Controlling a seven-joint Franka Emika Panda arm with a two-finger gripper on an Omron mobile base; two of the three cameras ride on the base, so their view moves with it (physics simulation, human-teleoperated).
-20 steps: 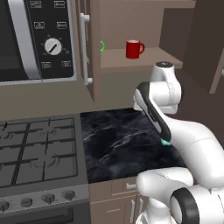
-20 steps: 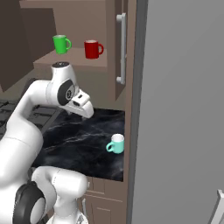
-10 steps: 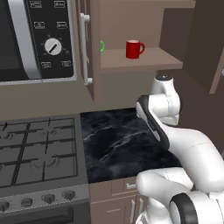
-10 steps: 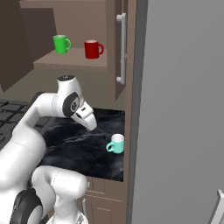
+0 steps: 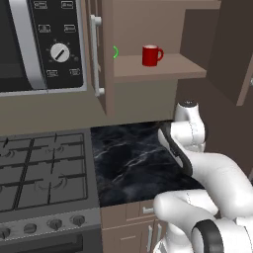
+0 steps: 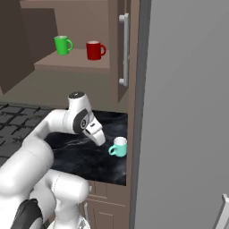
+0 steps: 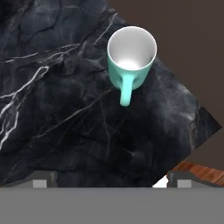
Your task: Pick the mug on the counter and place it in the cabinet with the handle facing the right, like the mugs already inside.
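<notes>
**Q:** Where does the teal mug stand?

**A:** The teal mug (image 6: 119, 147) sits upright on the black marble-look counter (image 6: 85, 156), near the counter's right end and just beside the tall grey panel (image 6: 183, 112) that rises at that side. From the hand camera, the mug (image 7: 131, 54) shows its white interior from above, with its loop handle (image 7: 126, 91) pointing toward the bottom of that view, roughly toward the gripper.

**Q:** And the gripper?

**A:** The gripper (image 6: 99, 136) hangs above the counter, close to the mug's left in the right base view, not touching it. Its jaws stand apart, with nothing between them: the grey tips at the bottom corners of the hand view show it, though the base views are too coarse.

**Q:** What of the cabinet?

**A:** The brown wooden cabinet (image 6: 71, 62) is open, its door (image 6: 121, 49) with a long silver bar handle swung out. On its shelf stand a green mug (image 6: 62, 44) and a red mug (image 6: 95, 50), side by side, handles to the right in the right base view. In the left base view the red mug (image 5: 151, 55) is plain, while only a sliver of the green one shows past the door edge.

**Q:** Anything else nearby?

**A:** A grey gas stovetop (image 5: 42, 170) adjoins the counter's left side, below a black-and-silver microwave (image 5: 42, 44).
</notes>
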